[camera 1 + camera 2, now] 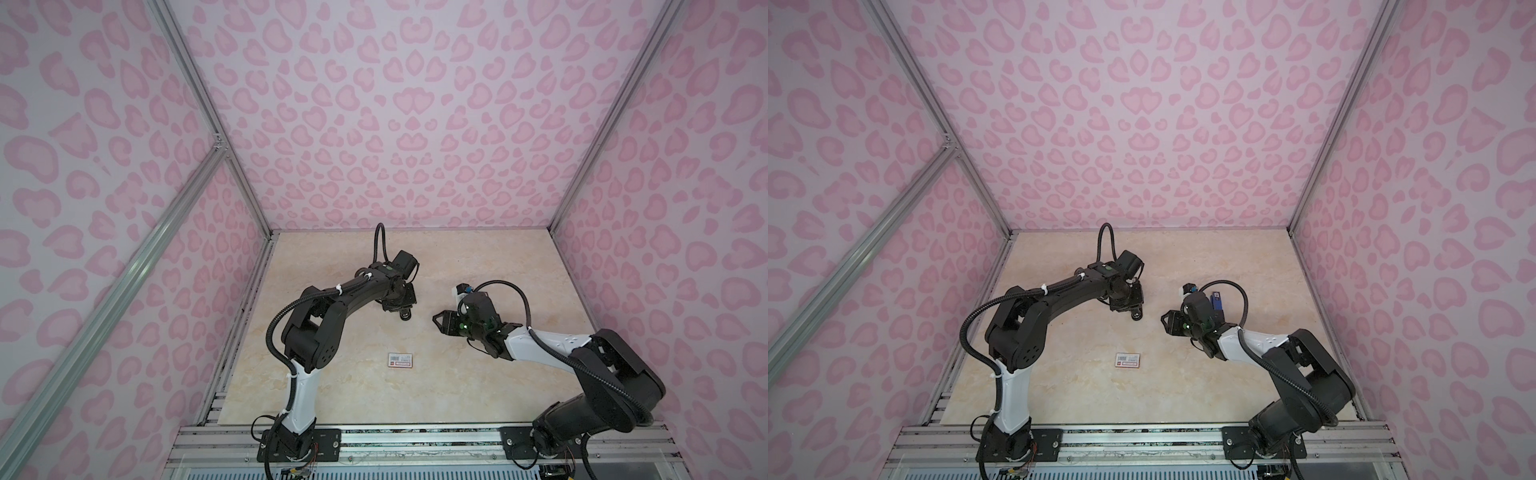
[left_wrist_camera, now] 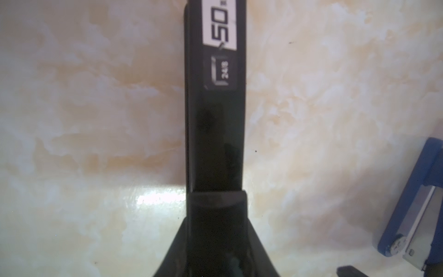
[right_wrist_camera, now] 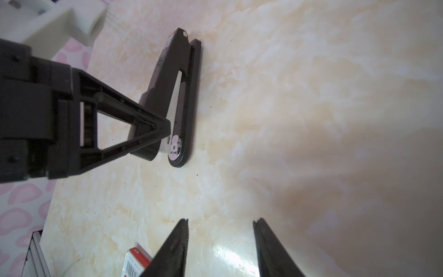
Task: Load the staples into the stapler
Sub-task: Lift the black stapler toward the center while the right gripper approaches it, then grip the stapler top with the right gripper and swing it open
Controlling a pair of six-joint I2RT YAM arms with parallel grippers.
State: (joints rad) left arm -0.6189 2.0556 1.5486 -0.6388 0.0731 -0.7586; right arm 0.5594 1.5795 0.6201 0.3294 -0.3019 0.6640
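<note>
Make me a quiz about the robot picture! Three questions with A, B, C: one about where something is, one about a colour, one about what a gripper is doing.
1. Where is the white box? A in a drawer; B lying on the table; C on a shelf.
2. What colour is the stapler at the left gripper? A black; B red; C yellow.
3. How is the right gripper? A squeezing a ball; B shut tight; C open, empty.
Answers: 1 B, it lies on the tabletop, apart from both arms. 2 A, its casing is black. 3 C, only table shows between its fingers.
</note>
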